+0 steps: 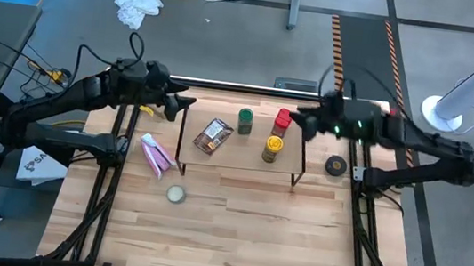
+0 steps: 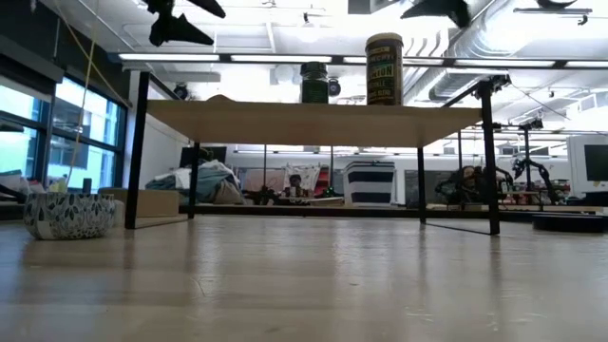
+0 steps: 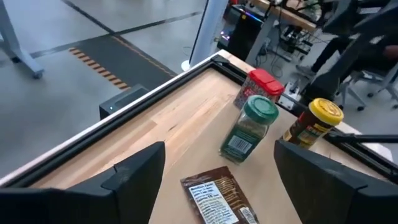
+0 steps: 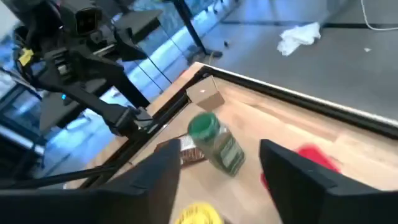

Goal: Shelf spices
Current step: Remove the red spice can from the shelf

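Wooden shelf on worktop carrying all four spices; left end effector and right end effector hovering wide open, empty. Risk: careless withdrawal toppling upright jars off shelf.

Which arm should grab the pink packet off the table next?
Left. The pink packet lies on the tabletop beside the shelf, on the left arm's side, close to the open left pincer; the right pincer sits across the shelf.
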You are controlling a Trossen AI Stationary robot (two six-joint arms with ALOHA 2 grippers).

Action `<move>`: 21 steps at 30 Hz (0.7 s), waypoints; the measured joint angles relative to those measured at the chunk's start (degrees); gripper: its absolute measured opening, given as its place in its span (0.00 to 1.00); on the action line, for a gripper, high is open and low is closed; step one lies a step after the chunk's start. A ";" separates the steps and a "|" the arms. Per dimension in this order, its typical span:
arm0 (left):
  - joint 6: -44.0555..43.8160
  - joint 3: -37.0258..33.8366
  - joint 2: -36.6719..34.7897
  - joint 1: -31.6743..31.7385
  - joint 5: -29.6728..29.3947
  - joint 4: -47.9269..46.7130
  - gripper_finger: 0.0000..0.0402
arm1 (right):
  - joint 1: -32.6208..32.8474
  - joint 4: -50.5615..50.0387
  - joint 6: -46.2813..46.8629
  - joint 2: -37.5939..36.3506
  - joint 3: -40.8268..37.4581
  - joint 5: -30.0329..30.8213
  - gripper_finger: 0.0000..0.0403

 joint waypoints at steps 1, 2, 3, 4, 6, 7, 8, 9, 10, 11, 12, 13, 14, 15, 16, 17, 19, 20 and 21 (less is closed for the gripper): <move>-0.96 0.00 -0.04 0.03 -0.36 0.21 0.74 | -1.76 -1.61 -0.82 2.03 3.10 -3.11 0.60; -1.92 0.00 -0.06 0.03 -0.87 0.45 0.74 | -3.22 -3.36 -1.23 4.24 6.25 -6.03 0.63; -2.61 0.00 -0.06 0.03 -1.36 0.70 0.74 | -4.40 -6.43 -1.57 6.84 9.76 -8.28 0.65; -2.68 0.00 -0.04 0.03 -1.52 1.10 0.74 | -5.33 -10.97 -2.57 9.62 13.47 -9.80 0.67; -2.68 0.00 -0.01 0.03 -1.56 2.23 0.74 | -6.91 -22.96 -5.18 15.69 21.25 -8.96 0.69; -2.71 0.00 -0.04 0.03 -1.58 2.73 0.74 | -7.64 -29.14 -4.58 18.89 25.20 -6.88 0.69; -2.71 0.00 -0.04 0.03 -1.65 3.27 0.74 | -8.57 -34.49 -2.69 21.90 29.14 -5.39 0.69; -2.77 0.00 -0.04 0.03 -1.73 3.41 0.74 | -9.63 -39.47 -0.36 25.05 33.29 -4.72 0.69; -2.89 0.00 -0.04 0.03 -1.75 3.28 0.74 | -10.49 -43.83 1.05 27.87 37.06 -4.78 0.69; -3.26 0.00 -0.04 0.03 -1.82 3.27 0.74 | -11.18 -47.49 2.75 30.68 40.63 -4.76 0.69; -3.62 0.00 -0.04 0.03 -2.00 3.25 0.74 | -11.48 -50.86 4.36 33.49 44.14 -4.65 0.69; -3.98 0.00 -0.04 0.03 -2.12 3.25 0.74 | -11.40 -53.63 5.61 35.99 47.15 -4.62 0.69; -4.21 0.00 -0.04 0.03 -2.31 3.29 0.74 | -11.07 -55.89 6.54 38.44 49.87 -4.63 0.69; -4.21 0.00 -0.04 0.03 -2.60 3.27 0.74 | -10.69 -57.95 7.66 40.64 52.38 -4.60 0.69; -4.23 0.00 -0.04 0.03 -2.96 3.23 0.74 | -10.25 -59.10 9.06 42.48 54.26 -4.56 0.69; -4.26 0.00 -0.04 0.03 -3.24 3.11 0.74 | -9.77 -58.75 10.15 43.92 55.68 -4.62 0.69; -4.26 0.00 -0.09 0.03 -3.26 2.88 0.74 | -8.75 -58.86 13.03 45.60 57.32 -4.85 0.69; -4.25 0.00 -0.13 0.03 -3.26 2.87 0.74 | -8.21 -58.86 15.03 46.22 57.77 -3.97 0.69; -4.25 0.00 -0.18 0.03 -3.26 2.82 0.74 | -7.69 -58.69 16.67 46.52 57.60 -2.61 0.69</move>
